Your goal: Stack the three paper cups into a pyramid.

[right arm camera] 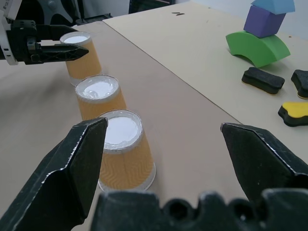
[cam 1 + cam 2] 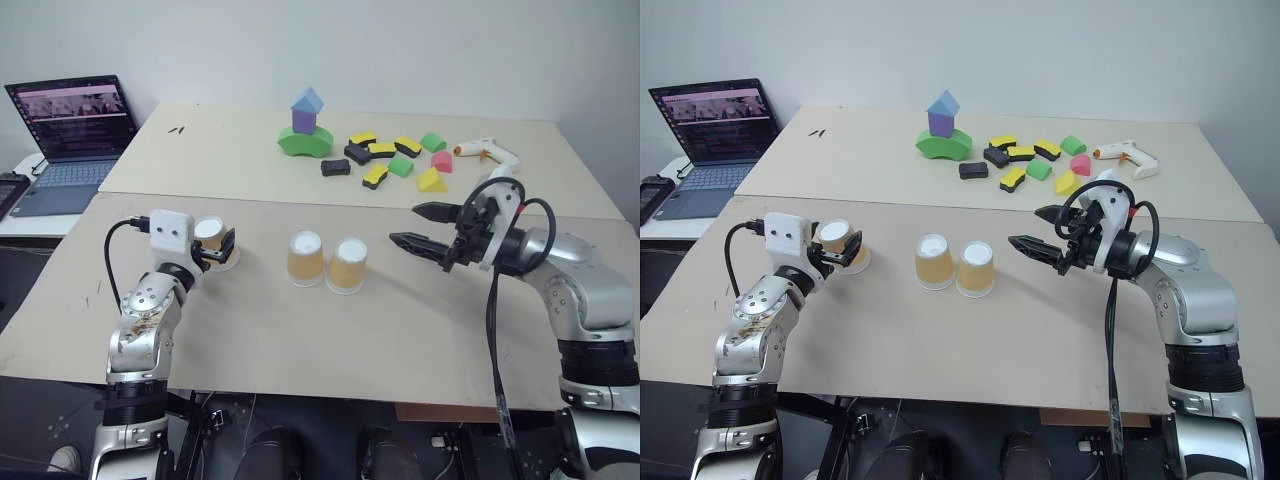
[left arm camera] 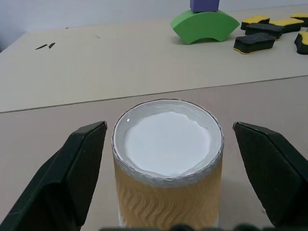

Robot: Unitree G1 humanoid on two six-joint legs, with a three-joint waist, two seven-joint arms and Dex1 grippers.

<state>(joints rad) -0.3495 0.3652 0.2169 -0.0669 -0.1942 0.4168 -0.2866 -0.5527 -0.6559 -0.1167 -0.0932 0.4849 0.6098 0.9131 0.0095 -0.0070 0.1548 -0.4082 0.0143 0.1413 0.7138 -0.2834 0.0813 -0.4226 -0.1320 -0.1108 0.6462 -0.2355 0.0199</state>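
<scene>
All three paper cups stand upside down on the surface (image 2: 250, 330). Taking the middle cup (image 2: 305, 258) as landmark: the second cup (image 2: 348, 264) sits just beside it towards the right tool (image 2: 412, 226), the third cup (image 2: 211, 240) apart on its other side. The left tool (image 3: 168, 178) straddles that third cup, fingers wide, gaps showing. The right tool gapes wide, empty

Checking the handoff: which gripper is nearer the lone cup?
Left. The left gripper brackets the lone cup, open; the right gripper hangs beyond the paired cups.
</scene>
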